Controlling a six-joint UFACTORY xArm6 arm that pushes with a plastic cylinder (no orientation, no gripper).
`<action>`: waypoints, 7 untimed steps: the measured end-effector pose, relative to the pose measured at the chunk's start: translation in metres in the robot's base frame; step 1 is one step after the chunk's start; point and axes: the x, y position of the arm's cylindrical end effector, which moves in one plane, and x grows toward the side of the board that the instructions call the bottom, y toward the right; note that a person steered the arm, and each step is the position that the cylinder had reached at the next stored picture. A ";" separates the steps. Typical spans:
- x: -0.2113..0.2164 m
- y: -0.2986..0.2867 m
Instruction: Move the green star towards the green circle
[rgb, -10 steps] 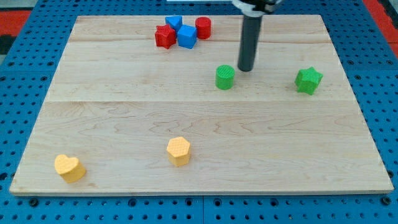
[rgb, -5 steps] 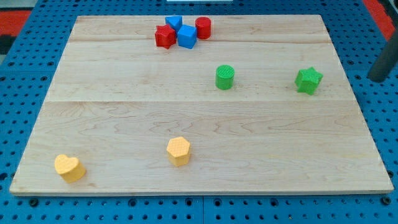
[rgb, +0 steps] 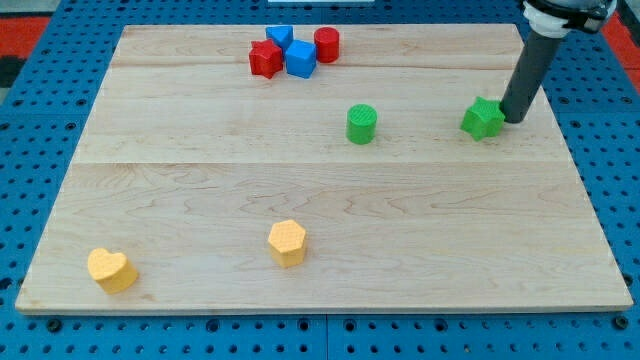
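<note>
The green star (rgb: 482, 119) lies at the right of the wooden board (rgb: 320, 200). The green circle (rgb: 361, 123) stands left of it, near the board's middle. My tip (rgb: 514, 118) is at the star's right side and touches it. The dark rod rises from there to the view's top right.
A cluster of two red blocks (rgb: 265, 59) (rgb: 326, 44) and two blue blocks (rgb: 300, 59) (rgb: 280, 37) sits at the board's top centre. A yellow hexagon (rgb: 287, 242) lies lower middle. A yellow heart (rgb: 111, 269) lies at the bottom left.
My tip went from beside the green circle out past the board's right edge, then came back against the star's right side. The star has shifted a little left.
</note>
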 end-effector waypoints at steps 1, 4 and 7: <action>0.002 -0.017; 0.023 -0.089; 0.023 -0.176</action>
